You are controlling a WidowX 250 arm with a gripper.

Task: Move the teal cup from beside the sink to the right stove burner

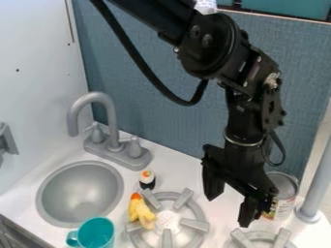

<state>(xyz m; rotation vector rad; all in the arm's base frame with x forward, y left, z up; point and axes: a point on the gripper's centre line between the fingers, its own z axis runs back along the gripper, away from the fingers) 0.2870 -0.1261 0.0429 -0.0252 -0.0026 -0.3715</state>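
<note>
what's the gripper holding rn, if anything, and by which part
Nothing is held: the gripper hangs open, its two fingers apart with only empty space between them, and the can stands outside them.

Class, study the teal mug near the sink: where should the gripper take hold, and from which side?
I'd pinch the teal mug at its rim, coming from straight above: it stands upright, its mouth open. Its handle juts out on the picture's left, so choose a stretch of wall clear of it.
</note>
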